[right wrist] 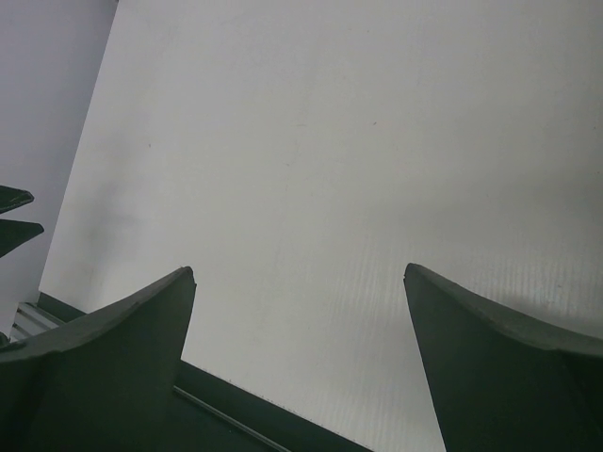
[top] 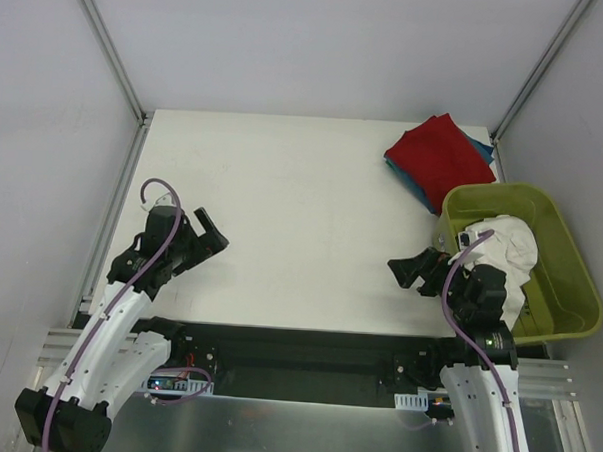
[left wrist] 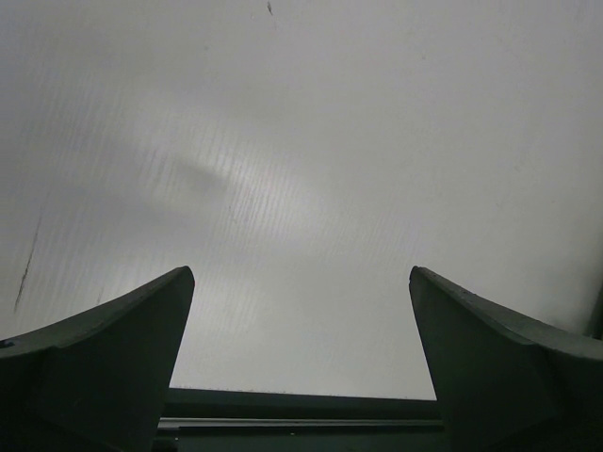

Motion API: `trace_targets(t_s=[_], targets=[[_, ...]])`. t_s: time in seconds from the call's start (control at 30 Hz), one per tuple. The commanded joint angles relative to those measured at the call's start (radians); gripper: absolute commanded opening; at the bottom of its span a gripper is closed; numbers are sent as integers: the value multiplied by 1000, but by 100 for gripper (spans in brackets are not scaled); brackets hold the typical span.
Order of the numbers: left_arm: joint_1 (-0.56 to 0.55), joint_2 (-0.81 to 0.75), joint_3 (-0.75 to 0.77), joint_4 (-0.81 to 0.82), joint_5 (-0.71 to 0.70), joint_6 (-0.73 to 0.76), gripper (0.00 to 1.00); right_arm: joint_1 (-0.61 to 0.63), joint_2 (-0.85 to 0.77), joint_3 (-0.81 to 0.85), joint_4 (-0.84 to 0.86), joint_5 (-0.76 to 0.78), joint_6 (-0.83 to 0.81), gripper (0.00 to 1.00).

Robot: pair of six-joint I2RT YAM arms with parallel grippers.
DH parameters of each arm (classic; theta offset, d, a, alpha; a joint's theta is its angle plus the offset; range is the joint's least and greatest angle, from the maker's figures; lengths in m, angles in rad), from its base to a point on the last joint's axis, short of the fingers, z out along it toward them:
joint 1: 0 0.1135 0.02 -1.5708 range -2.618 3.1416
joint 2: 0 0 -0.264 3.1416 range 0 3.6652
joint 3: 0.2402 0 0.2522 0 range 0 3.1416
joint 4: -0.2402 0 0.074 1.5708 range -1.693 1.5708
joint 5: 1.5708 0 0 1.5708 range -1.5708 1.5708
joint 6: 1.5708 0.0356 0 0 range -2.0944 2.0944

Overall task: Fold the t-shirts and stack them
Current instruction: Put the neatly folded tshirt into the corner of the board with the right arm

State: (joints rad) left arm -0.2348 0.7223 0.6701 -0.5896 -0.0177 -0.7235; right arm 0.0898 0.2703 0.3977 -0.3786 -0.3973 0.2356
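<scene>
Right pincer [top: 401, 273] spread, white t-shirt [top: 509, 247] beside, in tub [top: 503, 191]

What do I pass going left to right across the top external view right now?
From the left: left gripper → right gripper → white t-shirt → right rim of the olive-green tub that holds it. The red t-shirt on the teal t-shirt, farther back, overlaps the right gripper's span, so both are left out.

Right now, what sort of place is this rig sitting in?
Probably a lab data-collection cell, not a home: a white table boxed in by plain white panels on aluminium framing, two arms bolted to a rail at its near edge, and only laundry props, stacked t-shirts and an olive-green tub.
</scene>
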Motion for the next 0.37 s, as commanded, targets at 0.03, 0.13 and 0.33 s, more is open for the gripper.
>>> trace_targets(t_s=[0.03, 0.13, 0.33], targets=[[-1, 25, 5, -7, -27, -19, 99, 7, 32, -13, 86, -31, 7, 97], [-1, 23, -20, 5, -37, -30, 99, 7, 50, -26, 107, -46, 8, 97], [-1, 42, -6, 31, -53, -18, 99, 8, 61, -19, 115, -22, 1, 97]])
